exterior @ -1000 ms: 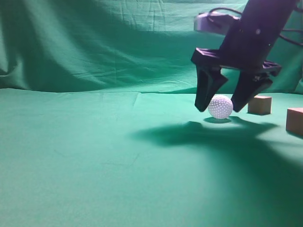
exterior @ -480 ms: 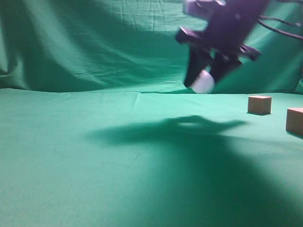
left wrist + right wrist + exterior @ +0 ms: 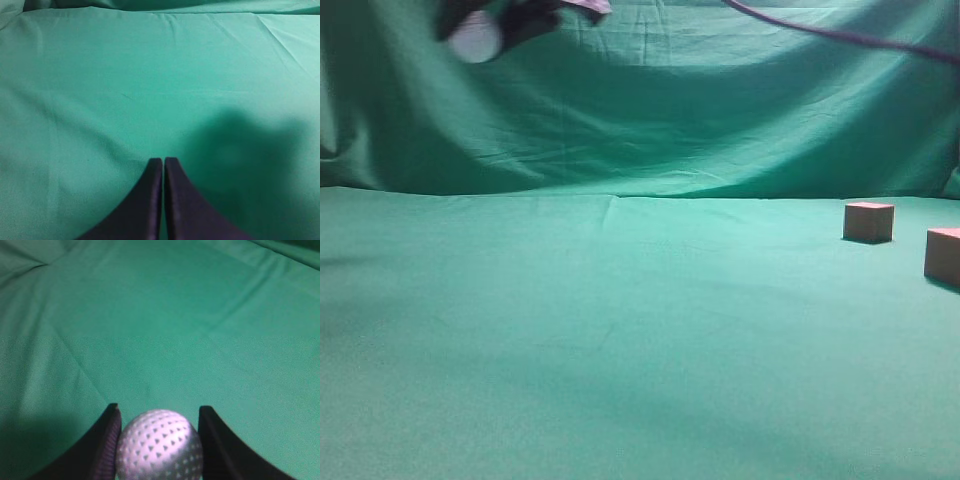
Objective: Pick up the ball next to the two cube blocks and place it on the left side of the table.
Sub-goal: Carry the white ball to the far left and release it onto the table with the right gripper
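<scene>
Green cloth covers the wide flat table [image 3: 570,330] and hangs as a creased backdrop behind it. Your right gripper [image 3: 159,440] is clamped on the small white dimpled ball [image 3: 159,445], one dark finger pressing each side of it, with only cloth showing beneath. From the exterior view you see that same gripper [image 3: 485,25] blurred at the upper left corner, high above the table's left side, with the pale ball [image 3: 476,37] carried in it well clear of the surface.

Your left gripper [image 3: 163,172] hangs over bare cloth with its two dark fingers pressed together and nothing between them; a soft shadow lies on the cloth to its right.

Over at the right edge of the exterior view, the two small reddish-brown wood-like cube blocks [image 3: 869,221] sit on the table near each other but apart, the nearer one cut off by the frame.
</scene>
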{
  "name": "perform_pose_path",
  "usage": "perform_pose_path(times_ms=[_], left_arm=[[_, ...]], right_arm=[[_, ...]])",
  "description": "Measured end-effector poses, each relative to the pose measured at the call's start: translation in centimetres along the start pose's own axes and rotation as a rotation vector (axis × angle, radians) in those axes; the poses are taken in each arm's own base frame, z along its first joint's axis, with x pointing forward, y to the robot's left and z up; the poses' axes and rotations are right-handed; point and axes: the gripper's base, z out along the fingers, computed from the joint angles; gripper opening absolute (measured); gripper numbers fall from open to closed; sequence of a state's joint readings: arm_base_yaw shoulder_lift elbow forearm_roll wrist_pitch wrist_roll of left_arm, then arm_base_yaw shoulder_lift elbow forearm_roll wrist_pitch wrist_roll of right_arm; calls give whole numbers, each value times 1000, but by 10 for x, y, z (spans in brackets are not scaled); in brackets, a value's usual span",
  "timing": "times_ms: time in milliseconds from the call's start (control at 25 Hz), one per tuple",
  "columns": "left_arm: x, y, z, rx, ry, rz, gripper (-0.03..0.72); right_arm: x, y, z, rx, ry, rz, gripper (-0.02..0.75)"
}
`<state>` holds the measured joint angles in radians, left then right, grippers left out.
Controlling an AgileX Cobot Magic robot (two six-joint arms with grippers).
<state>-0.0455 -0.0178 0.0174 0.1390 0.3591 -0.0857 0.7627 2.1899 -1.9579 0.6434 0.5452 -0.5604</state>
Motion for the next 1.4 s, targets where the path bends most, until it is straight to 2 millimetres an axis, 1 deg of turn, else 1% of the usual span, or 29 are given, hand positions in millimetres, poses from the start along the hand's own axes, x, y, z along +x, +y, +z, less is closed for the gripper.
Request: perform_pose_path(times_ms=[80, 120, 240, 280, 360, 520, 680, 720, 760, 800, 920, 1000, 1080, 1120, 1160, 1200, 1280, 1360, 1400], left_arm=[[0, 0, 0, 0, 0, 0, 0], [0, 0, 0, 0, 0, 0, 0], [0, 0, 0, 0, 0, 0, 0], [0, 0, 0, 0, 0, 0, 0], [0, 0, 0, 0, 0, 0, 0], [0, 0, 0, 0, 0, 0, 0], [0, 0, 0, 0, 0, 0, 0], [0, 0, 0, 0, 0, 0, 0], [0, 0, 0, 0, 0, 0, 0], [0, 0, 0, 0, 0, 0, 0], [0, 0, 0, 0, 0, 0, 0], [0, 0, 0, 0, 0, 0, 0], [0, 0, 0, 0, 0, 0, 0], [0, 0, 0, 0, 0, 0, 0], [0, 0, 0, 0, 0, 0, 0], [0, 0, 0, 0, 0, 0, 0], [0, 0, 0, 0, 0, 0, 0], [0, 0, 0, 0, 0, 0, 0], [0, 0, 0, 0, 0, 0, 0]], right_arm=[[4, 14, 31, -10, -31, -40, 307], [5, 22, 43, -15, -54, -69, 307], [23, 38, 85, -6, -96, -139, 307], [28, 43, 95, 2, -114, -161, 307], [43, 48, 115, 23, -133, -173, 307], [69, 45, 140, 61, -138, -179, 307], [84, 40, 151, 71, -117, -171, 307], [85, 40, 151, 72, -117, -172, 307], [85, 41, 151, 71, -119, -171, 365], [85, 41, 151, 71, -119, -171, 405], [83, 41, 151, 75, -127, -171, 574], [83, 39, 151, 75, -123, -170, 627], [77, 35, 144, 65, -114, -166, 611], [71, 33, 139, 61, -112, -164, 611], [60, 30, 129, 52, -112, -163, 611], [47, 28, 116, 37, -111, -165, 569], [18, 23, 84, 5, -107, -169, 491], [-12, 24, 42, -48, -77, -188, 362], [-25, 23, 20, -65, -65, -192, 265]])
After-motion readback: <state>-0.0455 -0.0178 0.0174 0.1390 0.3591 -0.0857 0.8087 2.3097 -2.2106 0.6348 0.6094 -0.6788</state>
